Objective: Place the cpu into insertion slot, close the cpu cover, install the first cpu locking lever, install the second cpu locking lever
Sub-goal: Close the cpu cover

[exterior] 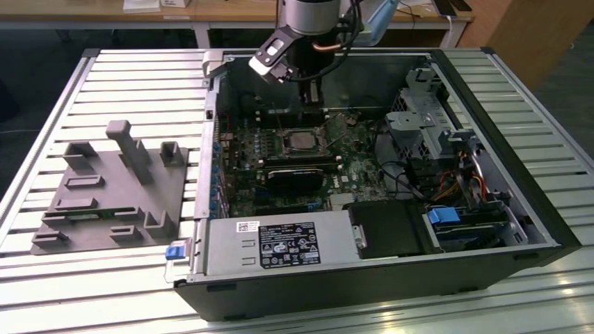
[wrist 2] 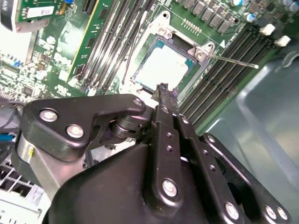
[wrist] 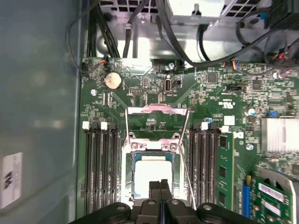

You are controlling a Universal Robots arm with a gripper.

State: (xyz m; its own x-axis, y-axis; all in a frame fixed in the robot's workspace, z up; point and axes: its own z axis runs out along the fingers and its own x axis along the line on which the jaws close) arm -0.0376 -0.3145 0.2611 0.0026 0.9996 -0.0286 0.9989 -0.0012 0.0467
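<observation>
The cpu (wrist: 150, 173), a pale silver square, lies in the insertion slot (wrist: 133, 184) on the green board; it also shows in the second wrist view (wrist 2: 164, 66). The cpu cover (wrist: 157, 108), a thin silver frame, stands flipped open beyond the slot, with board showing through its opening. Two thin locking levers (wrist: 187, 173) (wrist 2: 233, 60) stick out loose beside the socket. My gripper (wrist: 160, 185) hangs just above the cpu's near edge, its black fingers (wrist 2: 164, 95) pressed together with nothing between them. In the exterior view the gripper (exterior: 314, 97) hovers inside the open case above the socket (exterior: 299, 141).
Long black memory slots (wrist: 100, 163) flank the socket on both sides. A black block (exterior: 297, 177) sits near the socket, with a power supply (exterior: 278, 243), a drive cage (exterior: 422, 115) and cables around it. A grey fixture (exterior: 111, 188) rests on the slatted table at the exterior view's left.
</observation>
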